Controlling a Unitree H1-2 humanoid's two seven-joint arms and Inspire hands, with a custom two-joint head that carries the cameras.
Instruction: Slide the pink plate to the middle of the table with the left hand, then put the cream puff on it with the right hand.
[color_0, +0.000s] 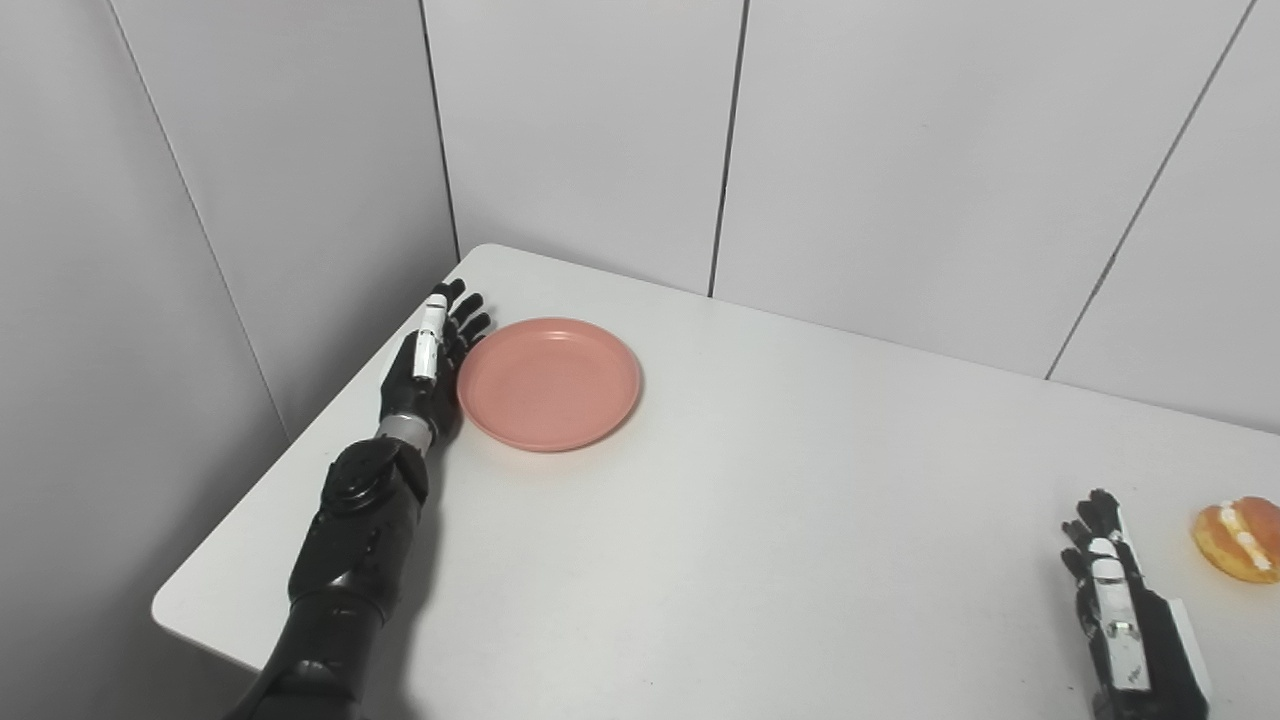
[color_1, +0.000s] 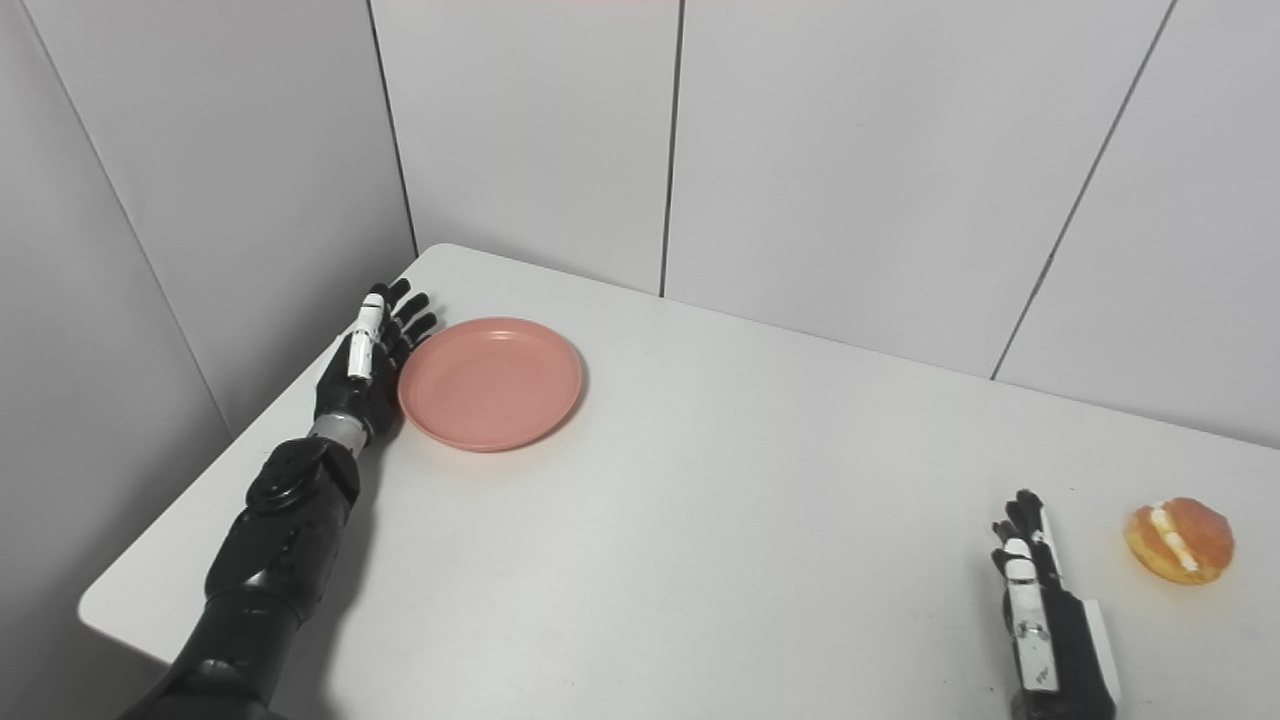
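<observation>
The pink plate (color_0: 549, 382) lies flat on the white table (color_0: 780, 520), towards its far left corner. My left hand (color_0: 432, 360) stands on edge right against the plate's left rim, fingers straight and apart, holding nothing. The cream puff (color_0: 1240, 538), golden with a white cream stripe, sits near the table's right side. My right hand (color_0: 1115, 585) rests open on the table just left of the puff, with a gap between them.
Grey panelled walls (color_0: 850, 150) close in the table at the back and on the left. The table's left edge (color_0: 300, 440) runs just beside my left forearm.
</observation>
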